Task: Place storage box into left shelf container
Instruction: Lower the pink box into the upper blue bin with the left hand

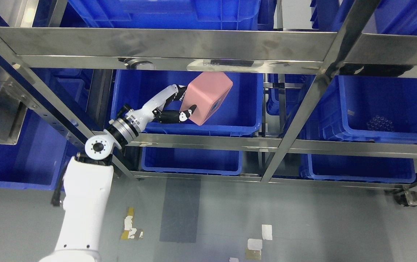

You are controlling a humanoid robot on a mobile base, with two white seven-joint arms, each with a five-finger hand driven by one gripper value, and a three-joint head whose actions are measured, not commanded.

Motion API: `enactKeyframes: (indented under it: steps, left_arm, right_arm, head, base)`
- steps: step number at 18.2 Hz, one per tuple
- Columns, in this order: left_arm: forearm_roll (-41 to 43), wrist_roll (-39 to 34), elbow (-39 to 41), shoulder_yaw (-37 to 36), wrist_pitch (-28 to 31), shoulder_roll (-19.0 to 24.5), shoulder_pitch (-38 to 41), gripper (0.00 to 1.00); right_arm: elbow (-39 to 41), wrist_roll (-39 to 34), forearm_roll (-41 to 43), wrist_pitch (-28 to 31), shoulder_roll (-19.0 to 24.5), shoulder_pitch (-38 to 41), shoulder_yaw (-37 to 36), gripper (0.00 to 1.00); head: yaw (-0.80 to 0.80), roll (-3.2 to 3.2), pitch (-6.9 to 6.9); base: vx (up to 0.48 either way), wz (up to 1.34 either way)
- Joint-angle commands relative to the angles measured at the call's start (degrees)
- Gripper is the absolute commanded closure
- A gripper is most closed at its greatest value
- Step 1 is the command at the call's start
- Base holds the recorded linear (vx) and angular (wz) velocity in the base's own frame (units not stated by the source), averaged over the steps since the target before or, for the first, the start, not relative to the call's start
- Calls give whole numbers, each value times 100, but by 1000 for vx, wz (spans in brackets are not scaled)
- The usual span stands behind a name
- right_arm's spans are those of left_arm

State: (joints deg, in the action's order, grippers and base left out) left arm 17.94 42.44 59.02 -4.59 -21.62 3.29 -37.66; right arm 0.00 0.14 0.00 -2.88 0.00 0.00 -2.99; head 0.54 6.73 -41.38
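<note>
Left robot hand (173,105) gripping pink storage box (206,97), tilted over blue container (244,109) — steel shelf (179,45) rail just above; grey floor below.

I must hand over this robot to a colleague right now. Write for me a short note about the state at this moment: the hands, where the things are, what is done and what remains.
Left hand: shut on the pink storage box, gripping its left side, arm reaching through the steel shelf frame.
Right hand: not in view.
Box: tilted, held inside the opening of the blue container on the middle shelf; I cannot tell if it touches the bottom.
Done: box picked up and brought over the container.
Left: lower the box, open the fingers, pull the arm back out without striking the frame.
</note>
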Motion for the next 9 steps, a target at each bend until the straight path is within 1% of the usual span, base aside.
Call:
enactKeyframes:
  steps: [1,3,5,6,7,8,9]
  left_arm:
    - [1833,27,-1551,-226,-385,32,-839,89]
    - [2203,27,-1569,-349,-439,-74,-848,87]
    - [2240,27,-1552,-350,-439,-188,-857,86]
    - [2240,18,-1543,-324,-439,-197,-866,83]
    - [2205,-51,-1534,-245,-430,-229,-866,74]
    - [2170,-113,-1517,-62,-422,-229,-866,57]
    - [2152,-288,-1464,297,-422,-229,-857,38]
  right_arm:
    - [100,3,123,6,-100,-18,0,0]
    - [100,3,123,6,-100,-18,0,0]
    - [100,3,123,6,-100,-27,0,0]
    - [100,-6,123,-2,-100,-27,0,0]
    - [100,3,123,6,-100,-18,0,0]
    - [100,3,123,-2,-100,-27,0,0]
    - [100,3,123,6,-100,-18,0,0]
  head:
    - [0,0,0]
    - [0,0,0]
    - [0,0,0]
    - [0,0,0]
    - [0,0,0]
    - [0,0,0]
    - [0,0,0]
  base:
    - [0,0]
    - [0,0]
    - [0,0]
    - [0,0]
    - [0,0]
    - [0,0]
    - [0,0]
